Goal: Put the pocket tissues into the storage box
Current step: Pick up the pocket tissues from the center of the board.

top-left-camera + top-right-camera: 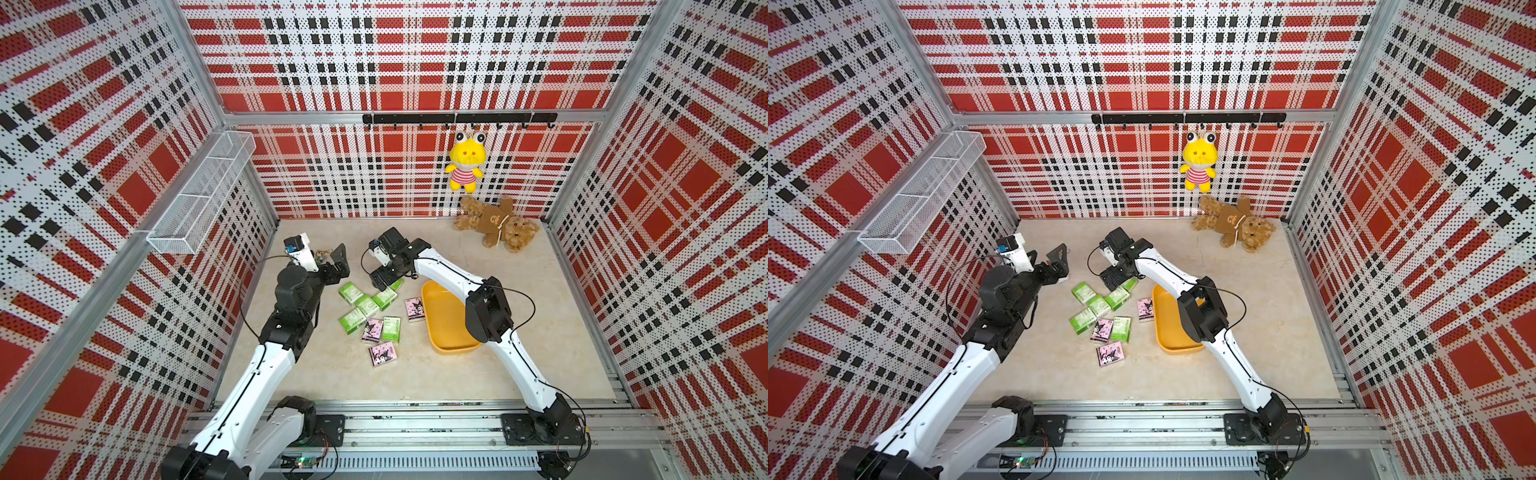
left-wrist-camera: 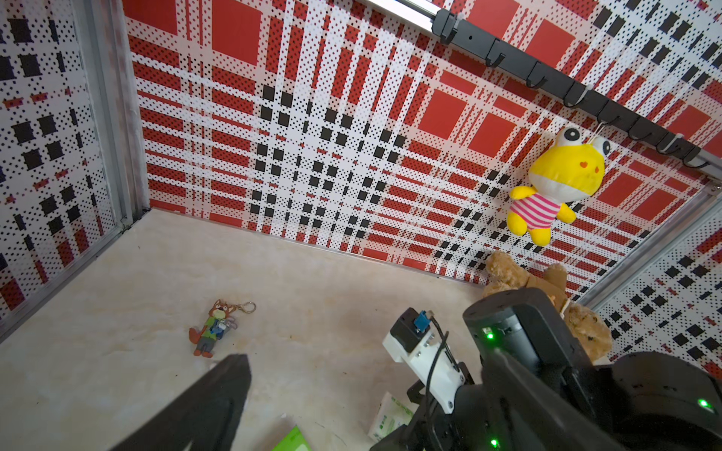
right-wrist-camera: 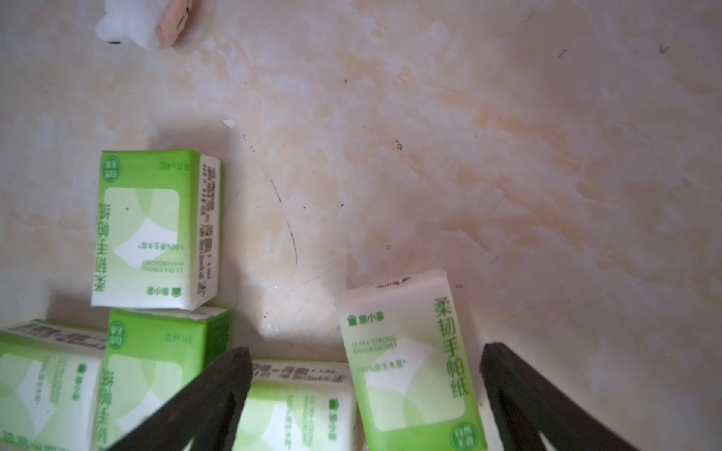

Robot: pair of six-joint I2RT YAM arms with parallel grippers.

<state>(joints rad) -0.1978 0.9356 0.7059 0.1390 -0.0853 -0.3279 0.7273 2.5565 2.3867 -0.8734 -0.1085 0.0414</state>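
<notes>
While my right arm (image 1: pixel 449 270) reaches bent over the yellow storage box (image 1: pixel 446 332), my right gripper (image 3: pixel 365 351) gapes wide and empty, one green pocket-tissue packet (image 3: pixel 410 363) lying between its fingers, outside the box.

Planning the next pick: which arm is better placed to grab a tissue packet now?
Right. The right gripper, open, hangs over a green packet near the storage box; the left gripper points toward the back wall.

Bright, even light; soft wrist-view blur
</notes>
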